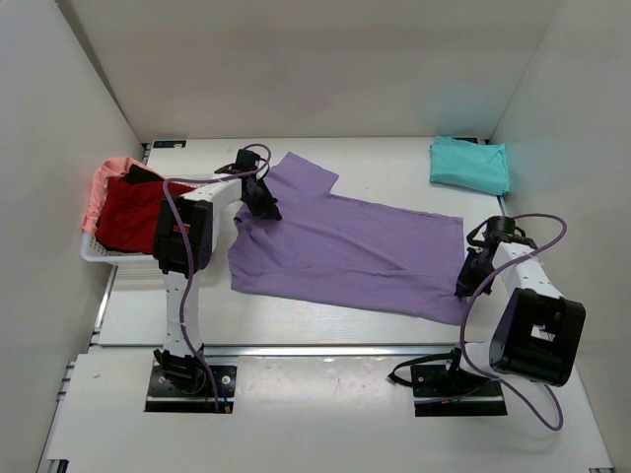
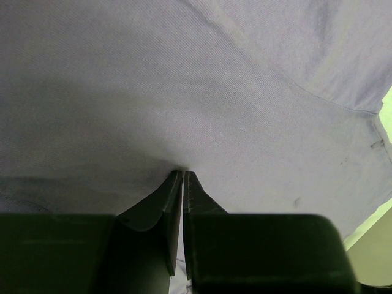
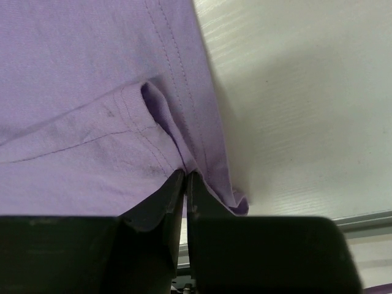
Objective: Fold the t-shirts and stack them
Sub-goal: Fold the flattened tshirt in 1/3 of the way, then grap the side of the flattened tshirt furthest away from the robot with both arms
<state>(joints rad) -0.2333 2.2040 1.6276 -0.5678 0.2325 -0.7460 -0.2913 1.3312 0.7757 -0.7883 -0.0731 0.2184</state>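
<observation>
A large lavender-purple t-shirt (image 1: 345, 251) lies spread across the middle of the table. My left gripper (image 1: 262, 202) is shut on the cloth at the shirt's upper left, near a sleeve; in the left wrist view the purple fabric (image 2: 196, 92) fills the frame above the pinched fingertips (image 2: 184, 174). My right gripper (image 1: 467, 279) is shut on the shirt's hemmed corner (image 3: 177, 147) at the lower right, with the hem folded over its fingertips (image 3: 185, 174). A folded teal t-shirt (image 1: 469, 164) lies at the back right. A red t-shirt (image 1: 128, 215) and a salmon-pink one (image 1: 106, 180) sit in the basket.
The white lattice basket (image 1: 104, 256) stands at the left edge of the table, beside the left arm. White walls close in the back and both sides. A metal rail (image 1: 325, 350) runs along the table's near edge.
</observation>
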